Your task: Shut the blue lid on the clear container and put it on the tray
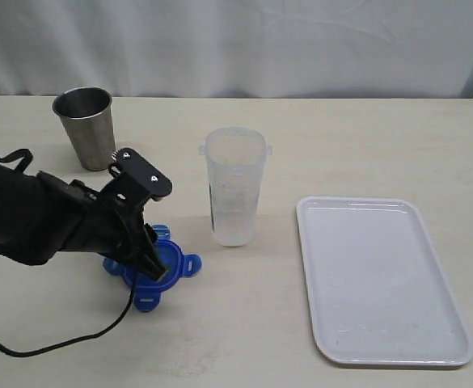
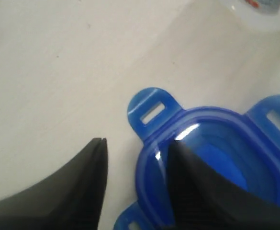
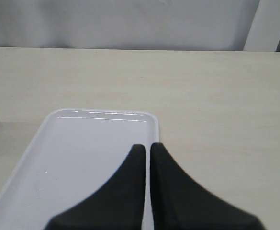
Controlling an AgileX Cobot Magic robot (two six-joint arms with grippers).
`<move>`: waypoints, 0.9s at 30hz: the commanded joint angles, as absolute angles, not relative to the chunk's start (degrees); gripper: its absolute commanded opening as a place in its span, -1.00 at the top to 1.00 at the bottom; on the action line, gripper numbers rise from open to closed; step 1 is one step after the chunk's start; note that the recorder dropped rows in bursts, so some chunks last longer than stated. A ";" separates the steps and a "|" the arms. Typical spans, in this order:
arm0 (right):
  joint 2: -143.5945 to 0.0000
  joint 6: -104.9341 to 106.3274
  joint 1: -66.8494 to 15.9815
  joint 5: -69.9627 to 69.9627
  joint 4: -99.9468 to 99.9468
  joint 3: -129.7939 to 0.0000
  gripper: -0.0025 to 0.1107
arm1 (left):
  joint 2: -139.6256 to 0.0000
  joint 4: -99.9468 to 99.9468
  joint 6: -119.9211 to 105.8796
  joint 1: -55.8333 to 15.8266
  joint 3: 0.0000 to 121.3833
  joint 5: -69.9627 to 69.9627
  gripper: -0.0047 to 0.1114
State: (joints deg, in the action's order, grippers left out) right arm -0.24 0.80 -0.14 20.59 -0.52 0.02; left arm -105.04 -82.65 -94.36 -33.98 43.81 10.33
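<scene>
The blue lid (image 1: 157, 271) lies flat on the table, underside up by the look of the left wrist view, just short of the clear container (image 1: 234, 186). The left gripper (image 2: 135, 158) is down on it, jaws apart, one finger (image 2: 197, 191) inside the lid's rim and the other outside: straddling the wall, not clamped. Risk here: a thin rim grip could slip, or tilt the lid so it meets the container crooked and knocks that tall tumbler over. The right gripper (image 3: 147, 153) hovers short of the tray (image 1: 382, 275), jaws pressed together, empty. The steel cup (image 1: 85, 125) stands well behind, out of the way. Path to the container looks clear.
</scene>
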 commanded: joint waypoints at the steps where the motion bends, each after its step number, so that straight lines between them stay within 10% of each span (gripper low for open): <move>1: 0.00 0.84 0.22 19.95 -0.40 0.00 0.88 | -99.72 -99.95 -98.07 -34.04 43.70 15.51 0.06; 13: 0.00 0.84 0.22 19.95 -0.40 0.00 0.88 | -96.48 -99.95 -95.51 -26.46 39.15 12.66 0.06; 20: 0.00 0.84 0.22 19.95 -0.40 0.00 0.88 | -96.48 -95.47 -92.53 -10.07 38.56 -32.30 0.06; 27: 0.00 0.84 0.22 19.95 -0.40 0.00 0.88 | -96.48 -73.22 -73.17 -5.22 36.58 -27.38 0.06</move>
State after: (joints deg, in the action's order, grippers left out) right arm -0.24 0.80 -0.14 20.59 -0.52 0.02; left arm -96.89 -81.35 -80.95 -5.94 37.80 -27.17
